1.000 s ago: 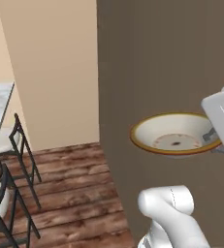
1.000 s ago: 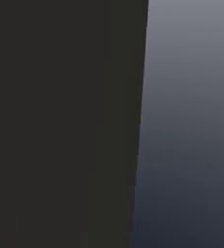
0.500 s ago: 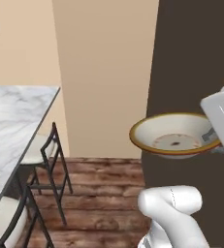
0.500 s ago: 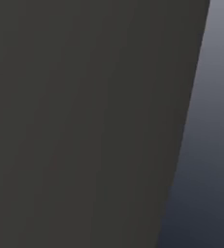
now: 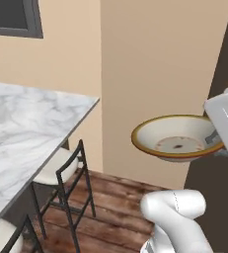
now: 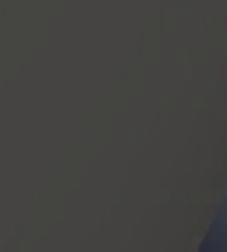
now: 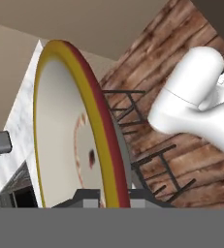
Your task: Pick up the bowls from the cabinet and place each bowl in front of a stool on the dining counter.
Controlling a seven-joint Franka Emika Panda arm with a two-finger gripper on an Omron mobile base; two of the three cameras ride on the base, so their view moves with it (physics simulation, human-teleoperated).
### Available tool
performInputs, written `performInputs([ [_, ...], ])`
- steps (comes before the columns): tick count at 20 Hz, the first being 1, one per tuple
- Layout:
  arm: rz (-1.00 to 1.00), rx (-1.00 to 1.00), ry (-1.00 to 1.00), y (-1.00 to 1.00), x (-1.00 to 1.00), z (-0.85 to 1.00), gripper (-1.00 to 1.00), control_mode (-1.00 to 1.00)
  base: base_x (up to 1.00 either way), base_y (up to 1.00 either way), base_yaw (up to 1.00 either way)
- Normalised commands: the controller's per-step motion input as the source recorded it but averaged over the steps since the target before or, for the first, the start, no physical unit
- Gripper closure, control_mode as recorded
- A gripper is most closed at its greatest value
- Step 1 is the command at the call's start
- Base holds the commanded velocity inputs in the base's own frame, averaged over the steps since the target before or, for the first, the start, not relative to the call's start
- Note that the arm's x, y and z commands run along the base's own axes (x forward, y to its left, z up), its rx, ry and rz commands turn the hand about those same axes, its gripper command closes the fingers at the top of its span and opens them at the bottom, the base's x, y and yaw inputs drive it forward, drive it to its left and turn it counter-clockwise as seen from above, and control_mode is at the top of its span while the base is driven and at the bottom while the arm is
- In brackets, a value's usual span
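Left base view: cream bowl [image 5: 177,139] is carried level in the air, off the dining counter [image 5: 26,143], right of a stool [image 5: 61,170] (level suits carrying).
Hand view: gripper [image 7: 108,196] pinches the bowl's rim [image 7: 101,126], holding it edge-on to the camera.

No readable text, label, brand, number or sign anywhere.
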Motion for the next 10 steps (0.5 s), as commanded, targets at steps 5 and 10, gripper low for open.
performInputs([
  [5,0.0,0.0,0.0,0.0,0.0,0.0,1.0,1.0,1.0,-0.38,0.52],
  [10,0.0,0.0,0.0,0.0,0.0,0.0,1.0,1.0,1.0,-0.21,0.65],
])
